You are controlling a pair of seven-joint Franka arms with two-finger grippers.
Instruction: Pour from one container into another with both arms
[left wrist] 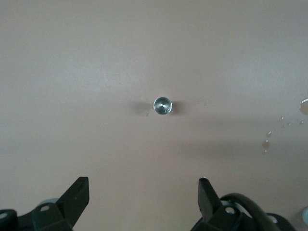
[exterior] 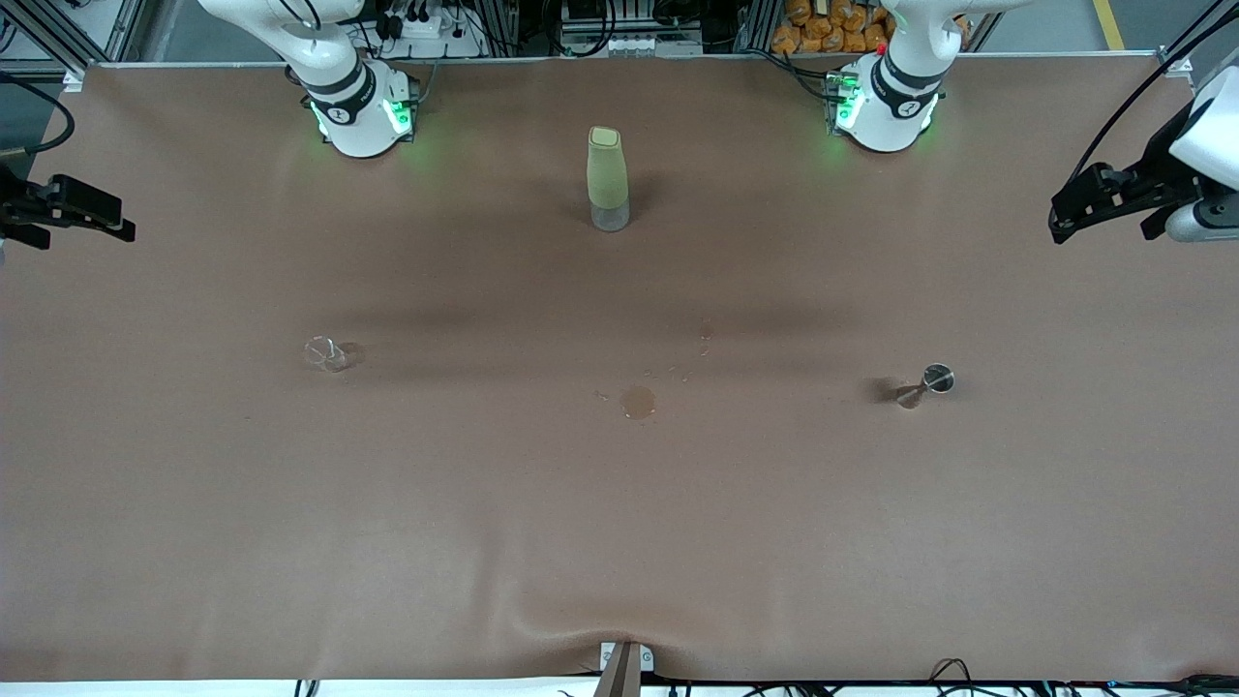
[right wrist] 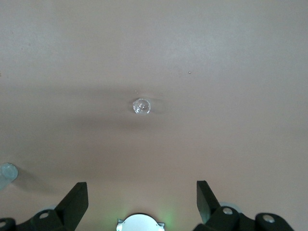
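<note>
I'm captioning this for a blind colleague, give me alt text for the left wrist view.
A small shiny metal cup stands on the brown table, seen from above between the open left gripper fingers; a few droplets lie nearby.

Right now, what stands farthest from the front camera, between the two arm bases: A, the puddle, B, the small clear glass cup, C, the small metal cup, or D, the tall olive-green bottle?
D: the tall olive-green bottle stands upright highest in the front view, between the bases.
</note>
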